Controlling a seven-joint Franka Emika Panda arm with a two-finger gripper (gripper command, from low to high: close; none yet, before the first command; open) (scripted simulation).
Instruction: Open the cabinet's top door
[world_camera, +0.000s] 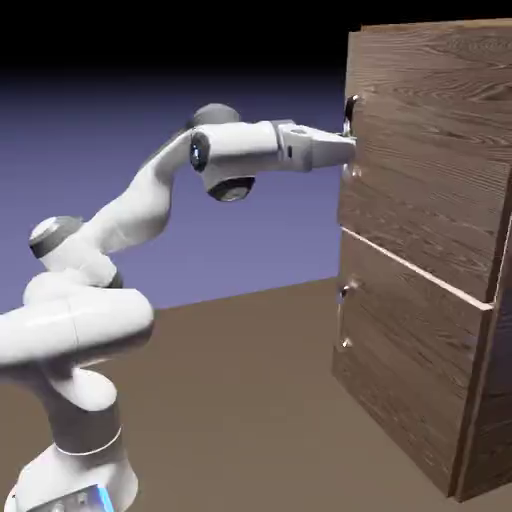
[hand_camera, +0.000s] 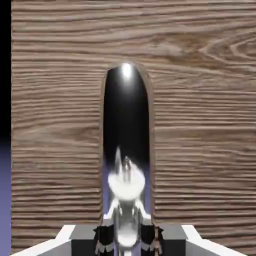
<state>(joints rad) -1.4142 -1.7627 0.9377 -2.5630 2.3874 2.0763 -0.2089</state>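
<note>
The gripper (hand_camera: 127, 240) is closed on the upright bar handle (hand_camera: 127, 120) of the top door (world_camera: 430, 150), a fingertip to either side. The handle's long axis runs upward from the grip (a shiny, mirror-like thing), and the arm reaches it from the robot's side of the cabinet (world_camera: 483, 400).

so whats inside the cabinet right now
Nothing inside the cabinet can be seen: the top door and the lower panel look shut and cover it, so its contents can't be told.
</note>
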